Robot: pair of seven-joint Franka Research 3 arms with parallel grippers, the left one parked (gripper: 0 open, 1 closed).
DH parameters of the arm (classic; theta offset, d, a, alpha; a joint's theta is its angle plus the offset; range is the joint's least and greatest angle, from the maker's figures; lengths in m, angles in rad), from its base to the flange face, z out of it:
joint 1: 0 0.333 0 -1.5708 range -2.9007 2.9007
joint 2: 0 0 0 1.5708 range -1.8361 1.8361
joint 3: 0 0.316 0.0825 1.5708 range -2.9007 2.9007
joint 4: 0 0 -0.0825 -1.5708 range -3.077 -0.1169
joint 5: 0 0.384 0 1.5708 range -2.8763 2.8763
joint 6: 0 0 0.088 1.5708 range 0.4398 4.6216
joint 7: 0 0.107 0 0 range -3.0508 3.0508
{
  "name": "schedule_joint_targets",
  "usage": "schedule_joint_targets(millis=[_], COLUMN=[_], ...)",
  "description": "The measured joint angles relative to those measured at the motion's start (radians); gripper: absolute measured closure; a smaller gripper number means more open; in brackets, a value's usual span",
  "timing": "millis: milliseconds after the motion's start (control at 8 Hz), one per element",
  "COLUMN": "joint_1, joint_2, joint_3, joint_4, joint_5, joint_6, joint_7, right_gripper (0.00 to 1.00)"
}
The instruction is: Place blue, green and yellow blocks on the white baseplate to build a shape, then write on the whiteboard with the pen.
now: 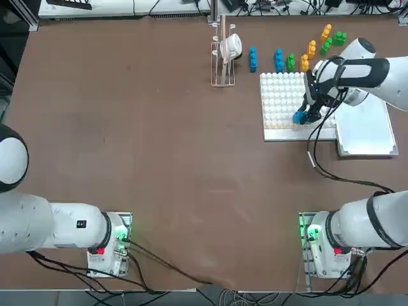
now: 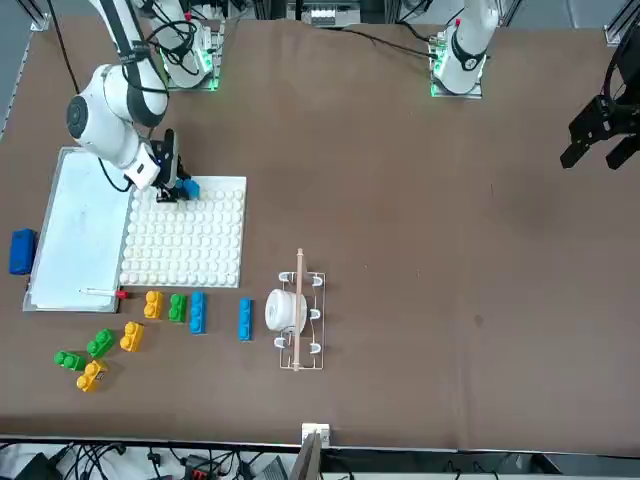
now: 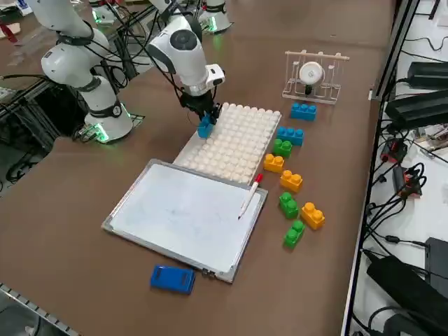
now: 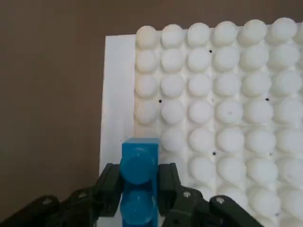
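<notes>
Nearest to you on the robot's right, the right arm reaches out over the table, and the right gripper [image 1: 308,116] hangs at the middle of the near edge of the white baseplate [image 1: 280,95]. Its fingers are pinched on a blue block [image 4: 138,182], one finger on each long side, with both studs of the block showing between them in the wrist view. You can see the block sitting at the middle of the plate's near edge, over the smooth border and the outermost studs; whether it is pressed onto the studs cannot be told.

Just to the right of the plate lies the whiteboard [image 3: 185,213], its long edge close beside the plate. The pen [image 3: 250,195] lies on the board along its far edge, red end towards the plate. A blue eraser [image 3: 172,278] sits on the table just off the board's right side.

Further out, beyond the far edge of the plate, you have the loose blocks: two blue blocks [image 1: 278,59], a green block [image 1: 291,62] and a yellow block [image 1: 305,62] in a row, then more yellow and green ones scattered towards the far right. To the left of that row stands a small rack [image 1: 222,54] holding a white roll [image 1: 231,46].
</notes>
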Motion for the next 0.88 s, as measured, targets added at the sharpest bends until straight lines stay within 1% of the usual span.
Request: schedule_joint_targets(millis=[875], joint_1=[0.018], joint_2=[0.014], joint_3=[0.000], joint_4=[0.000], joint_5=[0.001], joint_6=[0.014], joint_7=[0.004], right_gripper=[0.59])
